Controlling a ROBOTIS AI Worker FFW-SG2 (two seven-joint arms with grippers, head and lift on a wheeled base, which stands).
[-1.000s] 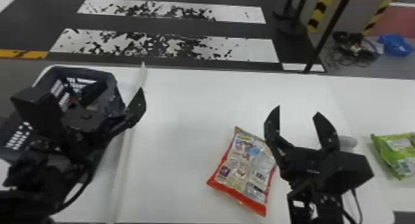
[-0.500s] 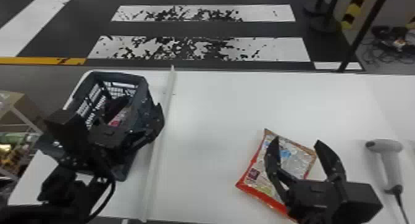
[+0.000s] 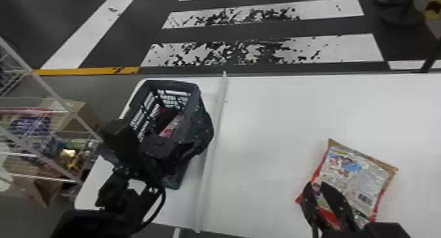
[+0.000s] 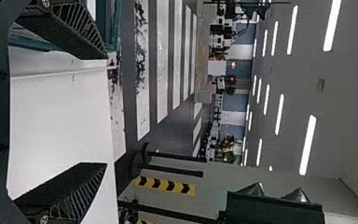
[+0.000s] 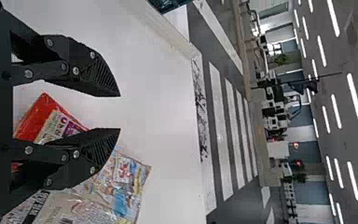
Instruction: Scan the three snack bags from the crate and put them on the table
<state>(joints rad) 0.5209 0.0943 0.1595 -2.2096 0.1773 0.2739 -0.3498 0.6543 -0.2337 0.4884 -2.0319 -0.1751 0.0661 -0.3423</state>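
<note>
Head view: a bright snack bag (image 3: 357, 178) lies flat on the white table (image 3: 269, 122), with the right pincer (image 3: 315, 183) over its near left part.
The bag has red edges, a tan strip along its far edge, and a shiny, crinkly middle with a blue patch. The right pincer's two fingers are part way open, with just air between the tips, and they hide a piece of the bag. The left pincer (image 3: 205, 135) is by the right side of the dark crate (image 3: 182, 85), its fingers wide open and holding nothing. Down in the crate is something red and pink (image 3: 169, 127), partly hidden by the crate's side. The bag has tiny pictures, rows of small print and a striped bar code.
</note>
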